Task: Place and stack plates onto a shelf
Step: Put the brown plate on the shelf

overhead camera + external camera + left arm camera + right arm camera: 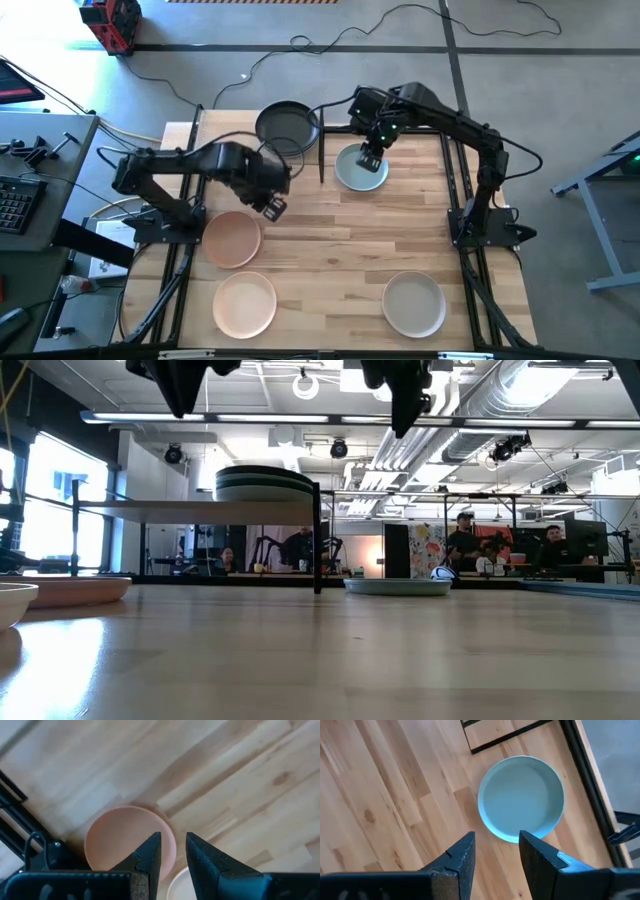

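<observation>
Right gripper [495, 855]: fingers parted moderately, empty, poised high above pale blue-grey plate [521, 797], which lies flat on tabletop [340, 240] just beside shelf [200, 508].

Left gripper [172, 852]: fingers narrowly parted, empty, moving high over bare tabletop beside peach-pink plate [125, 837] near table's left edge.

Shelf already carries stack topped by black plate [287, 125].

Beige plate [245, 303] and white plate [415, 303] wait at near edge.

Step judged: reach for next plate. Next move likely needs descent over a rim, one finger inside, one outside.
</observation>
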